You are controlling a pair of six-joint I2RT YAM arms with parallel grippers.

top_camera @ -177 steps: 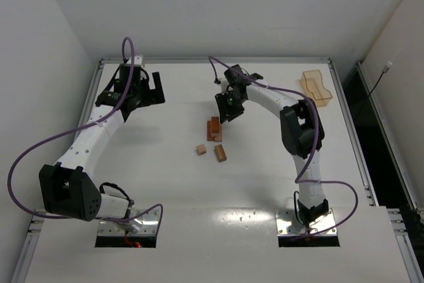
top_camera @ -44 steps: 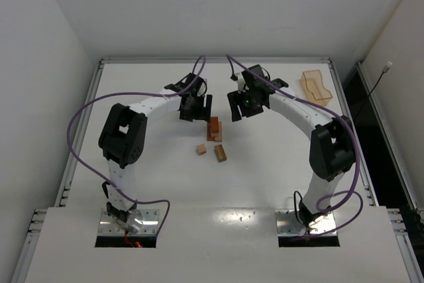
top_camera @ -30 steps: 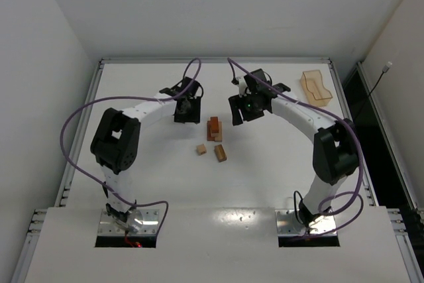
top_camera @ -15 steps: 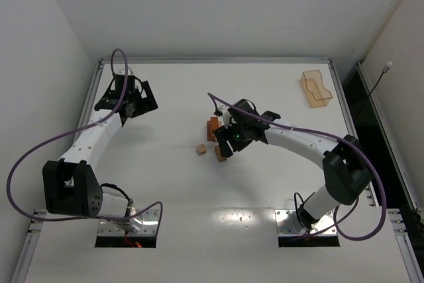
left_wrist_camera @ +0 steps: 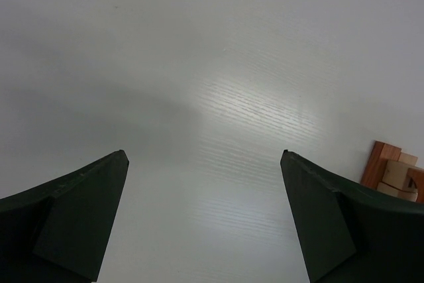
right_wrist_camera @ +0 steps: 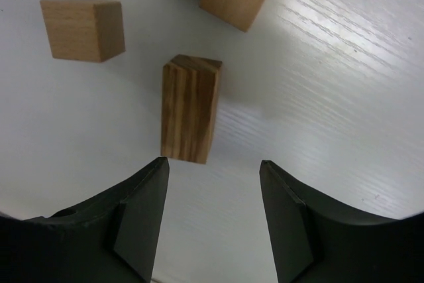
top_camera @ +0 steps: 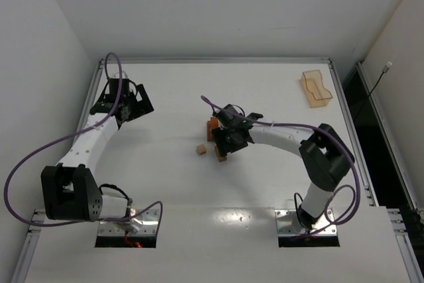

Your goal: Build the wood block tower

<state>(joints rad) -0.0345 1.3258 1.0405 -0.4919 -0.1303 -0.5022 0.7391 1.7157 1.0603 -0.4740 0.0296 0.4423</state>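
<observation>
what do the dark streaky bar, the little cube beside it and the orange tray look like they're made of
Streaky bar: wood, probably unvarnished, with dark grain lines running along its length and no gloss.
Little cube: paler wood, with faint fine grain and matte faces.
Orange tray: likely plastic, translucent, since the white table seems to show through it. It is too small here to judge the finish.

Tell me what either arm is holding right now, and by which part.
Nothing is held. The left jaws stand open over bare table; the right jaws stand open near the bar, with nothing between them.
</observation>
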